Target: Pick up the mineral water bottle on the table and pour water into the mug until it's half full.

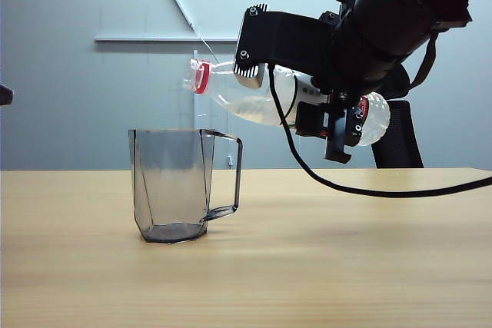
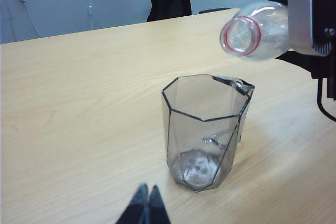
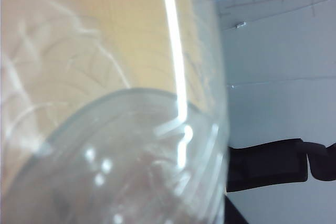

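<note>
Surface: the light wooden surface (image 1: 346, 259) with fine grain is carrying only the mug; its far edge is meeting a grey-blue wall.
Right hand: the black right hand (image 1: 307, 86) is gripping the bottle around its middle, up in the air, above and to the right of the mug in the exterior view.
Bottle: the clear plastic mineral water bottle (image 1: 231, 91) with a red neck ring is lying nearly level, uncapped, its open mouth (image 2: 241, 36) pointing toward the mug and sitting just past the handle side of the rim.
Mug: the smoky-grey transparent faceted mug (image 1: 173, 186) is standing upright on the surface, angular handle facing the bottle.
Left hand: the dark left hand (image 2: 146, 203) is hanging low near the mug, its tips pressed together, holding nothing.
Hard to make out: the bottle's label is hiding behind the right hand; the right wrist view is filling with blurred clear plastic; I cannot tell whether water is flowing or lying in the mug.
</note>
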`<state>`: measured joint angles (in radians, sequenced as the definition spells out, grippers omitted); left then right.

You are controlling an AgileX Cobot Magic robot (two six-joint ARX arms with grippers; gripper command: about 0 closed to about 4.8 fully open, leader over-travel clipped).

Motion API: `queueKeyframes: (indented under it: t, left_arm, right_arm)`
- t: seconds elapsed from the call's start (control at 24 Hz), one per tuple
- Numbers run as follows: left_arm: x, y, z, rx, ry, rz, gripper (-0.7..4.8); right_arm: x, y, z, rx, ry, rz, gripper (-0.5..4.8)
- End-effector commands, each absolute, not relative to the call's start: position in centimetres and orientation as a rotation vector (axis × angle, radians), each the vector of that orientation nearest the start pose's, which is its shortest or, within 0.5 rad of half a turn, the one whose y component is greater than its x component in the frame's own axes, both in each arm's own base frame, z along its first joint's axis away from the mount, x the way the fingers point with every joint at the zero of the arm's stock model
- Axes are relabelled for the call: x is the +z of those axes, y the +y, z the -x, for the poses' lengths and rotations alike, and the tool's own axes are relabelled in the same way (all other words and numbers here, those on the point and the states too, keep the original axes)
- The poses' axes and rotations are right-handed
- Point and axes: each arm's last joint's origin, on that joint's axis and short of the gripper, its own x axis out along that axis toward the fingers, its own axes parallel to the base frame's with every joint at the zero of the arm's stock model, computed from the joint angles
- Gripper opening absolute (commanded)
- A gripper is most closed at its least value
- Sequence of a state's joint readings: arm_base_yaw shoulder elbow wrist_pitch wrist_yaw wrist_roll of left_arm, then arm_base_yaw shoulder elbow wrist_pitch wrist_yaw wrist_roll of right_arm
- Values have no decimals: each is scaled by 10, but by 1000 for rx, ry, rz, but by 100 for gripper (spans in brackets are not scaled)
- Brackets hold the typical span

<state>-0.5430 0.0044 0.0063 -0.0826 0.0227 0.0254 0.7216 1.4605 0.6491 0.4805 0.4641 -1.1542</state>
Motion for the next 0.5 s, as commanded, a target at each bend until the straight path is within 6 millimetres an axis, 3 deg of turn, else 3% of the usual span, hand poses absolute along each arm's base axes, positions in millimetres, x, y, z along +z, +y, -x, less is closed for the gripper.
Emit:
queueKeyframes:
  t: [0.04, 0.5]
  left_arm:
    - [159, -51, -83, -567, 63, -40, -2]
    - [159, -51, -83, -566, 63, -40, -2]
  right_arm:
    - [212, 185, -229, 342, 23, 1309, 299]
    - [220, 189, -235, 322, -2, 1407, 281]
